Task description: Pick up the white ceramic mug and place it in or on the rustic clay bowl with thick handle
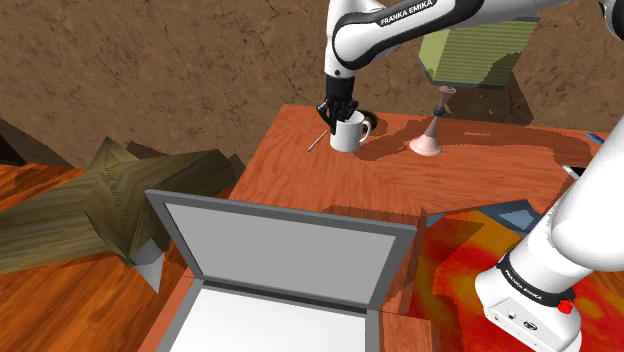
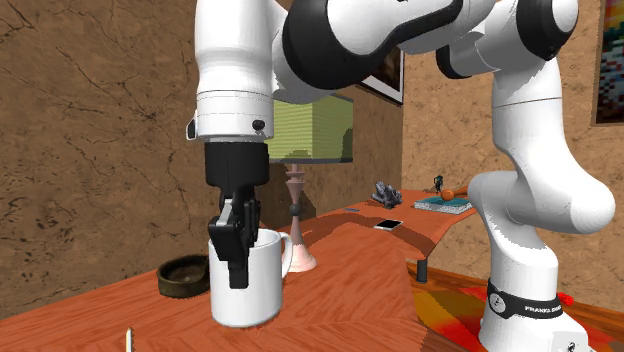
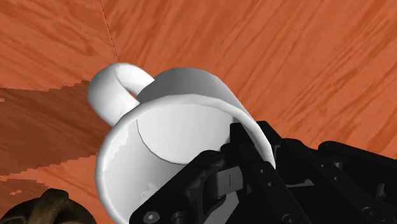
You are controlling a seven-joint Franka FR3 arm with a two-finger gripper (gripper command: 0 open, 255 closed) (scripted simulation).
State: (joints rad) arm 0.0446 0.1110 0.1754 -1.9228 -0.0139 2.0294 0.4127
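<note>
Wooden tabletop (image 1: pixel 400 190); arm (image 1: pixel 392 28) angled down, jaws clamped on rim of white mug (image 2: pixel 250 288).

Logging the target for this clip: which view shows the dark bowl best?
The second exterior view: the bowl shows nearly whole, just behind the mug. In the shoulder view the mug hides most of it; the wrist view catches just its rim.

The white mug (image 2: pixel 258 288) stands upright, handle out to one side, its wall clasped by the gripper (image 2: pixel 240 262). The dark, shallow bowl (image 2: pixel 185 277) sits just beside it on the tabletop (image 2: pixel 345 300).
</note>
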